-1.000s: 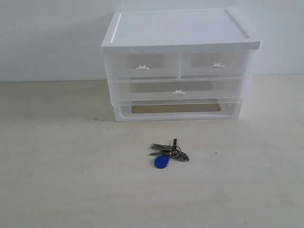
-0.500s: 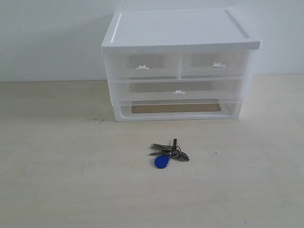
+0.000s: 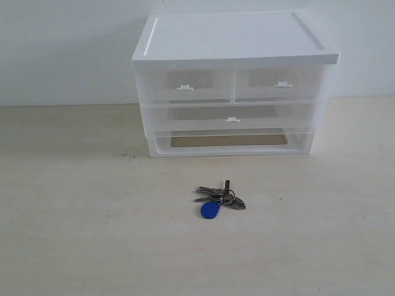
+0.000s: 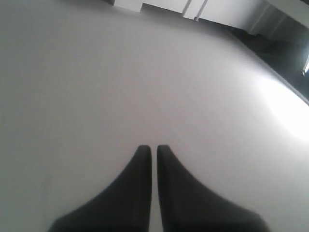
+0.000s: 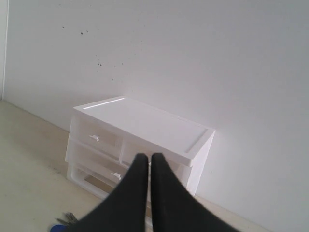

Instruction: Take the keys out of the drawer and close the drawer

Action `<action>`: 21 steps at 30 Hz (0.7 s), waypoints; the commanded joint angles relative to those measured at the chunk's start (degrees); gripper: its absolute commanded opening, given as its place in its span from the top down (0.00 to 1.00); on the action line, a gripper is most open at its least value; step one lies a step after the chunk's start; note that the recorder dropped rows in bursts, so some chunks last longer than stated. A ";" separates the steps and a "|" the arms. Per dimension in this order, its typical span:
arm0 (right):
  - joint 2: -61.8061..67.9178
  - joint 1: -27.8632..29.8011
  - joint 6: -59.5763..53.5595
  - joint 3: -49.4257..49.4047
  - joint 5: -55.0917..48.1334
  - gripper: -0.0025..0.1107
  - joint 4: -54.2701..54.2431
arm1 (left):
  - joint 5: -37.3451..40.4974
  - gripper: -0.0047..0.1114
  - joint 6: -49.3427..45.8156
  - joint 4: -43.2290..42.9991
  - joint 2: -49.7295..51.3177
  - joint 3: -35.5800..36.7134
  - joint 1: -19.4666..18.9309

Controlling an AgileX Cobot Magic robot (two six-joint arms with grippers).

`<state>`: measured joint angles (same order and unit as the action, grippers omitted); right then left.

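Observation:
The keys, silver with a round blue fob, lie on the table in front of the white cabinet. The drawer, the right-hand clear one of the upper pair, sits pushed in flush with its twin. Neither arm shows in the exterior view. My left gripper is shut with nothing in it, seen over a plain grey-white surface. My right gripper is shut and empty, held away from the cabinet; the keys peek in at that frame's edge.
The left-hand small drawer and the full-width drawer are both pushed in. Below them the cabinet has an open bottom slot. A white wall stands behind the cabinet. The pale wooden table spreads around the keys.

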<state>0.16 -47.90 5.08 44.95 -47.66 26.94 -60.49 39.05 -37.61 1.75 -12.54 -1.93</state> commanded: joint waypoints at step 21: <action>-0.16 -0.03 0.10 0.29 -0.83 0.98 0.55 | 74.15 0.92 -37.91 33.31 -1.75 12.54 -0.23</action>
<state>0.16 -47.90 5.19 44.95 -48.54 26.94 4.82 5.07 -4.30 0.12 -0.27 -1.93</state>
